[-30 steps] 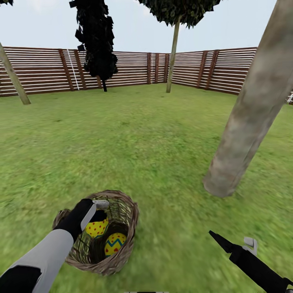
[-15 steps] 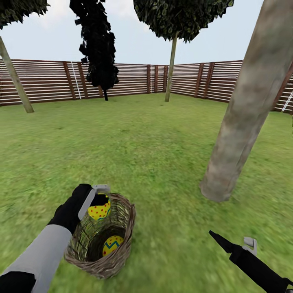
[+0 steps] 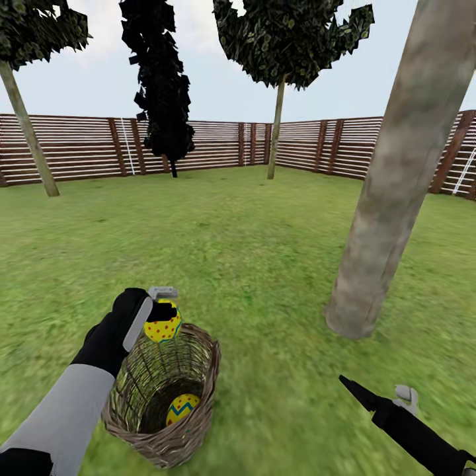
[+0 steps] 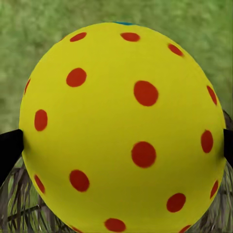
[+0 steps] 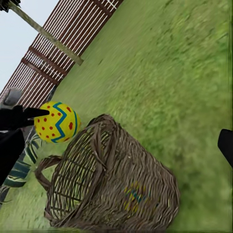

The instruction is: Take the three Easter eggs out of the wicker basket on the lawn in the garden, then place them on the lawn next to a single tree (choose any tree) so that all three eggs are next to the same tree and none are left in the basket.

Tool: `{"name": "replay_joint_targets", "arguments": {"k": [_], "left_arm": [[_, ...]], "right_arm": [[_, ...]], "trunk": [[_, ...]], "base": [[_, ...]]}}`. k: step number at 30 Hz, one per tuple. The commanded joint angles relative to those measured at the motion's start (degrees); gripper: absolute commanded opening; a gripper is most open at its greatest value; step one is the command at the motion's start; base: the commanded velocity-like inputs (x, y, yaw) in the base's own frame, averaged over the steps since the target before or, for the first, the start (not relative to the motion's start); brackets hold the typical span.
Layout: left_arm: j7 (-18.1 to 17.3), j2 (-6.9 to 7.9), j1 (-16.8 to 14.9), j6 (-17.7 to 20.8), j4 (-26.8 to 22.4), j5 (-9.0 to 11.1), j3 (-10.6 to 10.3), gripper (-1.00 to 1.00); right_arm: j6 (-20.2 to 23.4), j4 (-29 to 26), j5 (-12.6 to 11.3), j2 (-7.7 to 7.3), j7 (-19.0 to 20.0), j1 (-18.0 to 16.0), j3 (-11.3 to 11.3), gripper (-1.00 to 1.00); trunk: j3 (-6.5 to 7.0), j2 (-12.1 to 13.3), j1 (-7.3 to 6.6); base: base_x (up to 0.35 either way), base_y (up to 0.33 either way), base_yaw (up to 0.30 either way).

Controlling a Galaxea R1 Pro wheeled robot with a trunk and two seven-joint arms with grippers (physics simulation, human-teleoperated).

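Gripping a red-dotted egg (image 3: 162, 325) by its sides, the left end effector (image 3: 160, 312) holds it just above the far rim of the wicker basket (image 3: 198, 383), which sits on the lawn (image 3: 231, 251) at the near left. The fingers (image 4: 8, 150) touch only narrow patches of a smooth, round shell, so a quick swing could let it slip and drop back in or roll off over the grass. A zigzag-banded egg (image 3: 180, 408) lies at the basket's bottom; a low carry might clip the rim and tip the light wickerwork. The thick-trunked tree (image 3: 396, 178) stands to the right, close by, so the carry is short. The right end effector (image 3: 387, 396) hangs near right with its fingers apart, holding nothing.
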Motion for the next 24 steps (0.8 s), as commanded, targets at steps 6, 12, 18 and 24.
{"name": "replay_joint_targets", "arguments": {"k": [6, 12, 18, 24], "left_arm": [[0.5, 0.06, 0.0, 0.2, 1.1, 0.6, -0.2, -1.0], [0.5, 0.06, 0.0, 0.2, 1.1, 0.6, -0.2, -1.0], [0.6, -0.19, 0.4, 0.2, 2.0, 0.2, -0.3, -1.0], [0.6, -0.21, 0.5, 0.2, 2.1, 0.2, -0.3, -1.0]], "right_arm": [[0.3, 0.0, 0.0, -0.22, -0.4, 0.0, -0.1, 1.0], [0.3, 0.0, 0.0, -0.22, -0.4, 0.0, -0.1, 1.0], [0.3, 0.0, -0.3, -0.52, -0.3, 0.0, -0.4, 1.0], [0.3, 0.0, -0.2, -0.54, -0.3, 0.0, -0.4, 1.0]], "trunk": [[1.28, 0.1, -0.16], [2.61, 0.1, -0.32], [3.94, 0.2, -0.47], [5.27, 0.3, -0.63]], "base": [[0.0, 0.0, 0.0], [0.0, 0.0, 0.0], [0.0, 0.0, 0.0], [0.0, 0.0, 0.0]]}}
